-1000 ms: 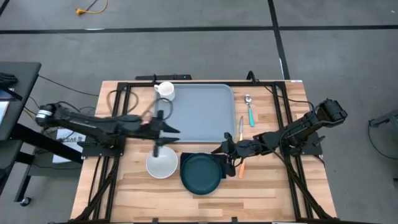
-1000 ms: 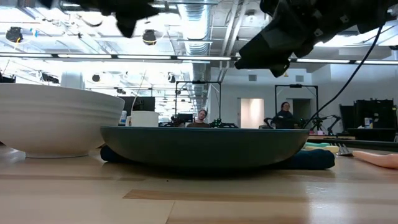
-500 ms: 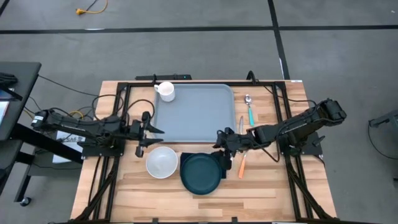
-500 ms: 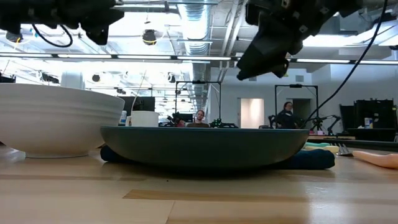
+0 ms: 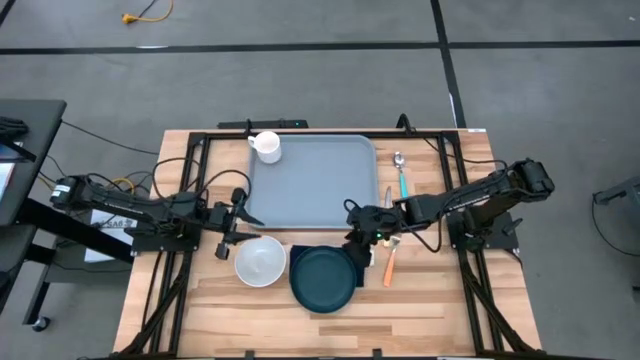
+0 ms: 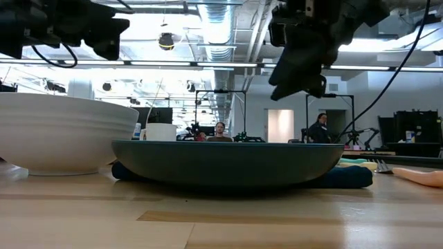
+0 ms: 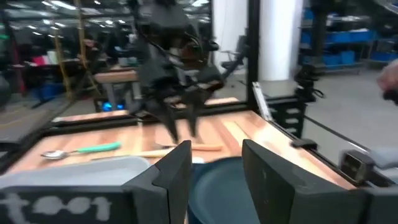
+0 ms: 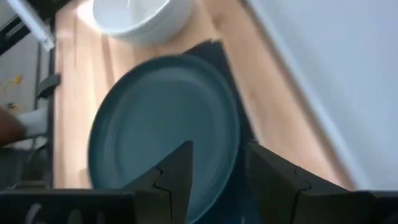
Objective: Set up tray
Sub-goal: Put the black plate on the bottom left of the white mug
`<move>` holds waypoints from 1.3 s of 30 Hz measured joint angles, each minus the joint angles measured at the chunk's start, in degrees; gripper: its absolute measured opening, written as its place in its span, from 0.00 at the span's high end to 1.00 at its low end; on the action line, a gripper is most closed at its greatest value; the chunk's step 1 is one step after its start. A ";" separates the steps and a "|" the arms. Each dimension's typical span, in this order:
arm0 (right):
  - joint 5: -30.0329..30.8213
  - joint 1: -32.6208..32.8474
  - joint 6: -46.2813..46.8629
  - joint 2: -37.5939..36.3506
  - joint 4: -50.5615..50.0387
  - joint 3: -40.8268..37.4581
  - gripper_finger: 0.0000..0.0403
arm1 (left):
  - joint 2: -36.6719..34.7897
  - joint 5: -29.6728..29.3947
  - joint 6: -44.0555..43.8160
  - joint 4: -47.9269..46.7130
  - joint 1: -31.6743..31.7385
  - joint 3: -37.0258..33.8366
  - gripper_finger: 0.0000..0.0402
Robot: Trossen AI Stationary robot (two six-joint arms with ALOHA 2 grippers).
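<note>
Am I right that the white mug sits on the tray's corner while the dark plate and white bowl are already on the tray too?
Not quite. The white mug is at the corner of the tray, but the high view shows the dark plate and the white bowl resting on the wooden table, off the tray and beside its edge.

Bright, even overhead light; ceiling strip lamps point(image 6: 208, 62) glare white in my low view. Shadows soft. Both my wrist views smeared with blur; high view sharp.
</note>
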 joint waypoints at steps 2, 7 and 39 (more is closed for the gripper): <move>2.32 0.00 -0.37 0.00 0.85 0.02 0.66 | -0.06 0.69 -0.04 -0.16 0.02 -0.04 0.67; 7.98 0.84 -1.13 0.30 0.34 0.00 0.66 | -0.04 0.83 -0.88 -0.43 0.03 -0.04 0.67; 12.49 5.33 -2.14 17.68 6.19 4.85 0.66 | -0.06 0.96 -2.28 -2.81 0.02 -0.04 0.67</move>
